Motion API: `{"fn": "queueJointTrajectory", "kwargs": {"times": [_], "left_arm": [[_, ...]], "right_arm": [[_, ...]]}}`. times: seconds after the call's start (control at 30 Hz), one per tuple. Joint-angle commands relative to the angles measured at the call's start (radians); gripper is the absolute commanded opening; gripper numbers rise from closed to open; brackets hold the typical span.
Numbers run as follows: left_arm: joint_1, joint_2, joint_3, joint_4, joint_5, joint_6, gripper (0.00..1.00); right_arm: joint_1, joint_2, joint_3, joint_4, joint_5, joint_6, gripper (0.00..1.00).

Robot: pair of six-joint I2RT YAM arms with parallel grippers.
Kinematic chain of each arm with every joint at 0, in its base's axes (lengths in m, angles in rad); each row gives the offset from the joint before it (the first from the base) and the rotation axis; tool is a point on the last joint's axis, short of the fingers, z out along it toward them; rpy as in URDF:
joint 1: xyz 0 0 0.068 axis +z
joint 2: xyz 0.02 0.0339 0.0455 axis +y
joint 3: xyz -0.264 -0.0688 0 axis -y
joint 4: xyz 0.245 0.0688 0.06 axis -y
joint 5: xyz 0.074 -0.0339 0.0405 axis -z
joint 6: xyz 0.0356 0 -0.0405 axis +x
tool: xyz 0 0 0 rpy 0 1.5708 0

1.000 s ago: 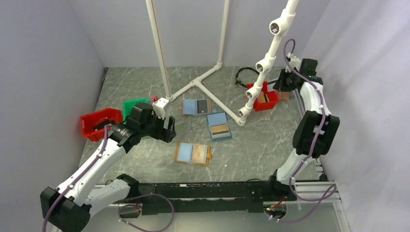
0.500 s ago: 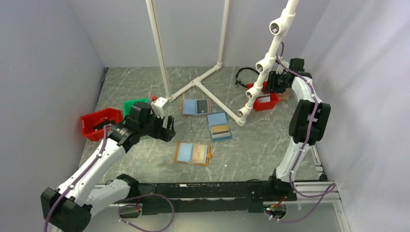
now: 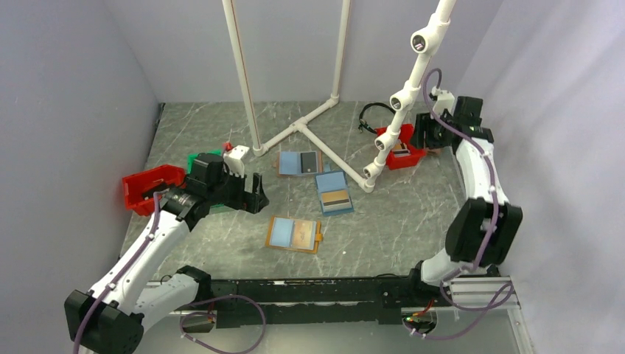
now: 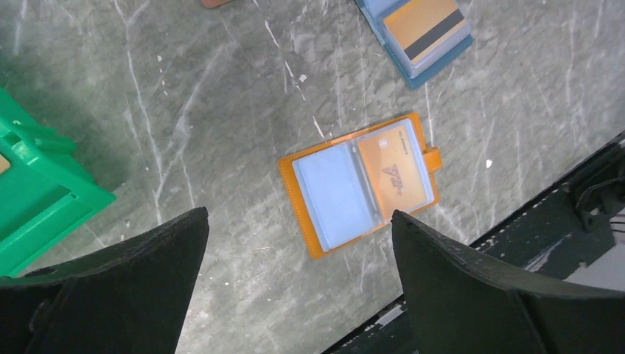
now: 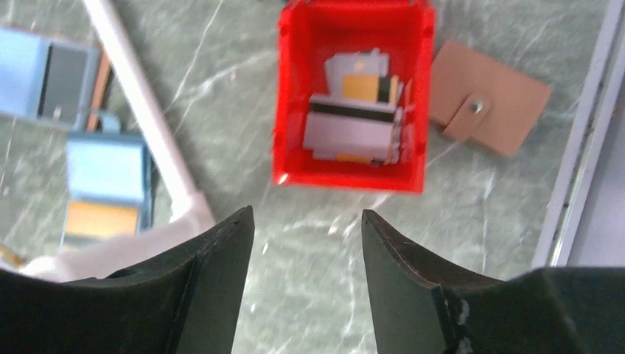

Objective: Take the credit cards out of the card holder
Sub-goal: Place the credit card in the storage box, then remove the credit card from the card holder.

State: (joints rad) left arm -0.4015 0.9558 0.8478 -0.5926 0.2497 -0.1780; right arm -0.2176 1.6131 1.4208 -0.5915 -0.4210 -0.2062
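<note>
The card holder (image 3: 294,234) lies open and flat on the table, orange-brown at its edges and light blue inside. An orange credit card (image 4: 394,175) sits in its right pocket; the left pocket (image 4: 333,195) looks light blue. My left gripper (image 4: 298,214) hovers above the card holder (image 4: 359,183), open wide and holding nothing; in the top view it (image 3: 256,195) is left of and beyond the holder. Far to the right, my right gripper (image 5: 306,212) is open and holds nothing, just short of a red bin (image 5: 284,110) with several loose cards (image 5: 354,133).
Two blue holders (image 3: 299,163) (image 3: 334,192) with cards lie beyond the card holder. A white pipe frame (image 3: 317,140) crosses the table. A green bin (image 3: 197,158) and a second red bin (image 3: 151,186) stand at the left. A closed tan wallet (image 5: 490,103) lies right of the card-filled bin (image 3: 404,156).
My right gripper went from shut to open beside the right red bin, and that arm's elbow swung nearer. My left gripper opened a little wider and shifted slightly.
</note>
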Motion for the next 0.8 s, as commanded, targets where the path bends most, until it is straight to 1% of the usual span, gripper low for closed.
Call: {"fn": "queueJointTrajectory", "kwargs": {"times": [0.0,0.1,0.17,0.2,0.33,0.43,0.5,0.57,0.63,0.67,0.73,0.77], "left_arm": [[0.057,-0.007,-0.011,0.06,0.126,-0.087,0.99],[0.091,0.006,-0.023,0.086,0.196,-0.134,1.0],[0.096,0.009,-0.033,0.098,0.227,-0.157,0.95],[0.096,0.009,-0.039,0.104,0.235,-0.177,0.94],[0.097,0.015,-0.075,0.138,0.284,-0.267,0.96],[0.097,0.016,-0.1,0.146,0.308,-0.318,0.97],[0.096,0.007,-0.122,0.161,0.322,-0.352,0.97],[0.096,-0.008,-0.147,0.189,0.338,-0.389,0.99],[0.094,-0.018,-0.169,0.214,0.356,-0.421,0.99],[0.088,-0.018,-0.171,0.215,0.355,-0.427,1.0],[0.049,-0.008,-0.167,0.191,0.308,-0.438,0.99],[0.013,-0.004,-0.165,0.184,0.267,-0.443,1.0]], "right_arm": [[-0.035,-0.176,-0.174,-0.013,-0.124,-0.11,0.59],[-0.07,-0.298,-0.252,-0.029,-0.137,-0.157,0.58],[-0.074,-0.356,-0.29,-0.068,-0.127,-0.194,0.58],[-0.075,-0.384,-0.309,-0.087,-0.122,-0.213,0.58],[-0.074,-0.513,-0.406,-0.142,-0.156,-0.275,0.59],[-0.073,-0.619,-0.477,-0.167,-0.259,-0.334,0.59],[-0.073,-0.667,-0.496,-0.212,-0.361,-0.417,0.59],[-0.068,-0.685,-0.498,-0.266,-0.468,-0.505,0.59],[-0.058,-0.675,-0.495,-0.335,-0.566,-0.607,0.6],[-0.046,-0.669,-0.491,-0.37,-0.608,-0.651,0.62],[-0.005,-0.638,-0.479,-0.447,-0.683,-0.713,0.71],[0.032,-0.623,-0.469,-0.479,-0.704,-0.749,0.78]]}}
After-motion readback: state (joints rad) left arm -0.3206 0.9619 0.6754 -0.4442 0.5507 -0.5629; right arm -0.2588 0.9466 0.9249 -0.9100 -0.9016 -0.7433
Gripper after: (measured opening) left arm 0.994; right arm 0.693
